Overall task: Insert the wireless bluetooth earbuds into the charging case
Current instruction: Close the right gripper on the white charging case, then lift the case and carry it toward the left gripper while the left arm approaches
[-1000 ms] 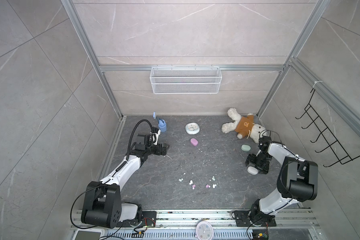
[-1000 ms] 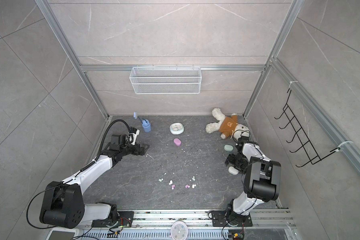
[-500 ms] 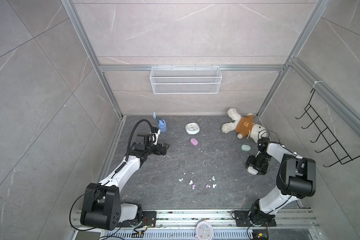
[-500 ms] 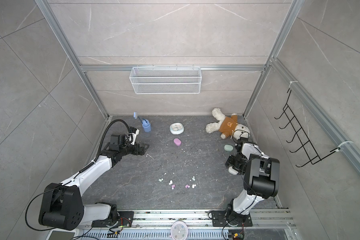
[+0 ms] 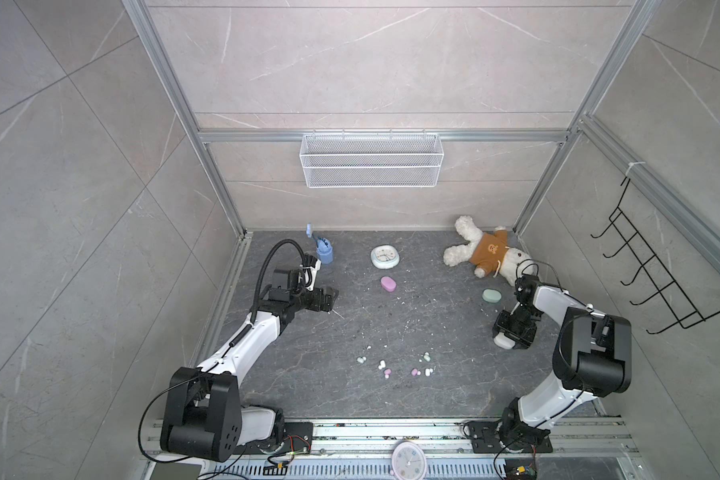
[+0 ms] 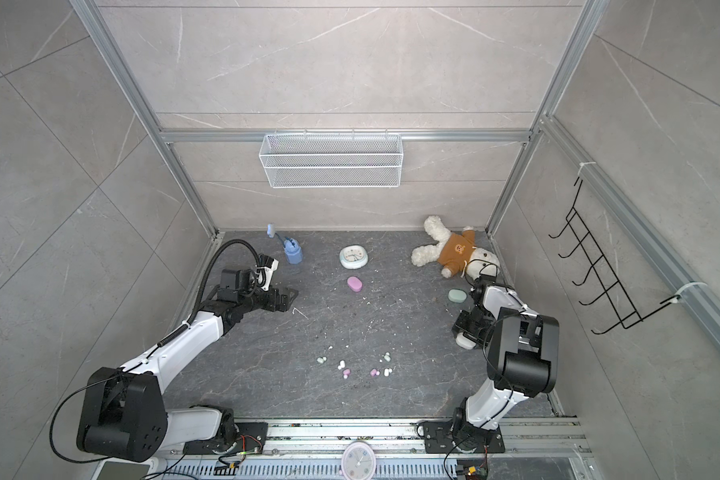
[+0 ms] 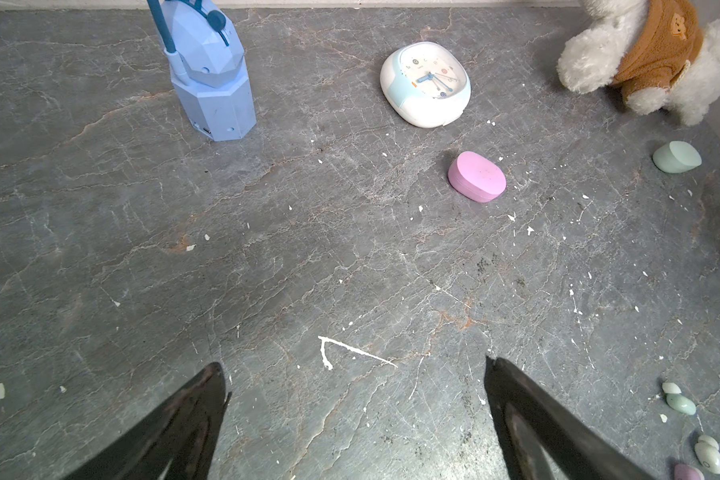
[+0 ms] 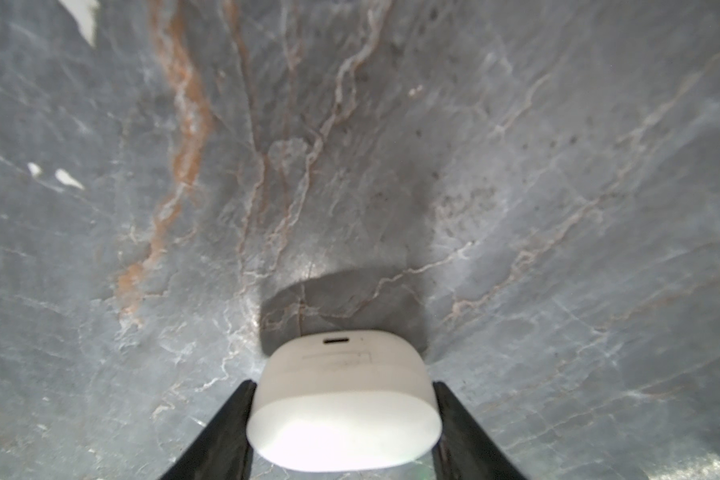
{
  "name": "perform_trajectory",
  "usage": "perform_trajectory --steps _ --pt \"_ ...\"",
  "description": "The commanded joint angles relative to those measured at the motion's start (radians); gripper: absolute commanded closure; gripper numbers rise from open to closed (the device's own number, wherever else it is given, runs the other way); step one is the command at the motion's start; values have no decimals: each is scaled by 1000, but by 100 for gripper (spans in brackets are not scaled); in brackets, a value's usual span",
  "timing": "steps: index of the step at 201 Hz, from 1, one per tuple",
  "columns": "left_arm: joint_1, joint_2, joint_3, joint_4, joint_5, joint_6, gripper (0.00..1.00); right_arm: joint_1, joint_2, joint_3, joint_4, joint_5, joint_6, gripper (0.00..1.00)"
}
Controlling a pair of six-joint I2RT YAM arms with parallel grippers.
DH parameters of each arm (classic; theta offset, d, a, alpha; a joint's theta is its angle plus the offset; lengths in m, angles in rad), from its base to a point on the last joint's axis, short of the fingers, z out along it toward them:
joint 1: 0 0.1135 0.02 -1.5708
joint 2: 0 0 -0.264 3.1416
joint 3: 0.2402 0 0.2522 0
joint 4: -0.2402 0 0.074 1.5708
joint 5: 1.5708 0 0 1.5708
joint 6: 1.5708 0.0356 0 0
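Several earbuds (image 5: pixel 414 372) in white, mint and pink lie scattered at the front middle of the dark floor, seen in both top views (image 6: pixel 374 372); some show in the left wrist view (image 7: pixel 680 403). A white charging case (image 8: pixel 344 399) lies at the right (image 5: pixel 504 341). My right gripper (image 8: pixel 342 384) points down over it, one finger pressed against each side. A pink case (image 5: pixel 388 284) and a mint case (image 5: pixel 491 295) lie shut further back. My left gripper (image 7: pixel 354 363) hangs open over bare floor at the left (image 5: pixel 329 300), holding nothing.
A small clock (image 5: pixel 385 256), a blue angular toy (image 5: pixel 324 251) and a teddy bear (image 5: pixel 485 251) lie along the back wall. A wire basket (image 5: pixel 371 160) hangs on that wall, a black hook rack (image 5: pixel 657 282) on the right wall. White crumbs dot the floor.
The right gripper's fingers have closed in on the white charging case, and its arm has shifted slightly. The left arm stays about where it was, still open.
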Motion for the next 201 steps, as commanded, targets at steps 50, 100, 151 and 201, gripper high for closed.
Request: perform_trajectory --steps 50,100,151,201 --pt "-49 -65 39 -25 28 -35 0 87 -153 -61 -5 -144 60 51" --pt "-114 -127 42 -122 131 15 0 249 -282 -104 9 -253 161 52" --pt "-332 -137 43 -166 102 68 0 445 -357 -95 49 -354 248 52" --pt "-514 -109 28 -78 43 136 0 649 -375 -45 131 -427 350 52"
